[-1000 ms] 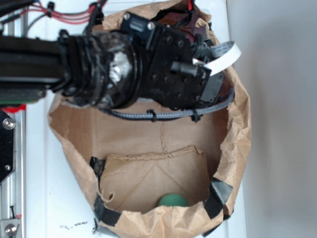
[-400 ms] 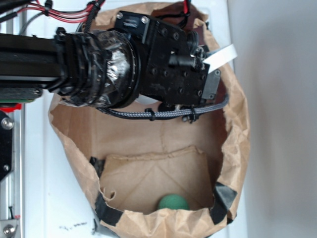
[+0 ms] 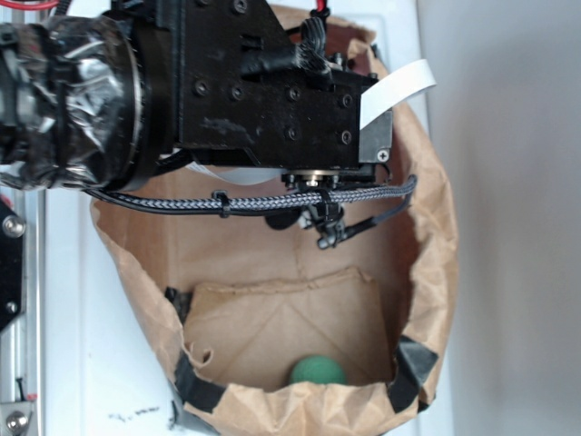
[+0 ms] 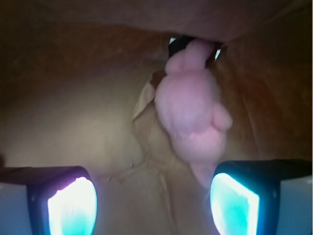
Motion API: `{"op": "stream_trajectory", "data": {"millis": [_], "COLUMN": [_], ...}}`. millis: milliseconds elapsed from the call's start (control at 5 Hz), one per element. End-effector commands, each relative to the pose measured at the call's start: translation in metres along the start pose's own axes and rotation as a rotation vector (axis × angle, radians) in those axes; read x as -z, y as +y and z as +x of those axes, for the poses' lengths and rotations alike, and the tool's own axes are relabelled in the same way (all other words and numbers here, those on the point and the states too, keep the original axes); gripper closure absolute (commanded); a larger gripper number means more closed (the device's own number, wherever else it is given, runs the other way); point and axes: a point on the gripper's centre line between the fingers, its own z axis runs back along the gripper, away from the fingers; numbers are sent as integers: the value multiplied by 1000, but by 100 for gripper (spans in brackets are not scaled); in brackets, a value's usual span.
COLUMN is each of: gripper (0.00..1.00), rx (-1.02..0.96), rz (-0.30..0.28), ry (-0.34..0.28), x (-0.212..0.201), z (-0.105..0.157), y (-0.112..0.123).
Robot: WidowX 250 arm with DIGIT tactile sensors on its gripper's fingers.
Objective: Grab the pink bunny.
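In the wrist view the pink bunny (image 4: pixel 193 110) lies on the brown paper floor of the bag, just beyond my gripper (image 4: pixel 154 205) and toward its right finger. The two glowing pads (image 4: pixel 72 208) stand wide apart with only paper between them, so the gripper is open. The bunny's lower end nearly touches the right pad (image 4: pixel 234 205). In the exterior view my black arm and wrist (image 3: pixel 263 91) cover the upper part of the paper bag (image 3: pixel 436 272); the bunny and the fingers are hidden beneath it there.
A green ball (image 3: pixel 318 371) rests at the bag's near end. Black tape patches (image 3: pixel 413 368) hold the bag's rim corners. The bag's walls rise all round, and a metal rail (image 3: pixel 18 300) runs along the left.
The arm has moved up in the exterior view and come closer to the camera, now looming larger over the bag's upper part. The green ball has stayed put.
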Motion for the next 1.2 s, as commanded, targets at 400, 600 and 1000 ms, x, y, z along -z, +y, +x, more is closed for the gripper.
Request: {"op": "stream_trajectory", "data": {"millis": [400, 600, 1000], "gripper": [0, 0, 0], "rx": [-91, -105, -70], "rz": [66, 90, 138], "ry": [-134, -146, -161], "x": [-3, 7, 23], "z": [41, 47, 40], "y": [14, 13, 13]}}
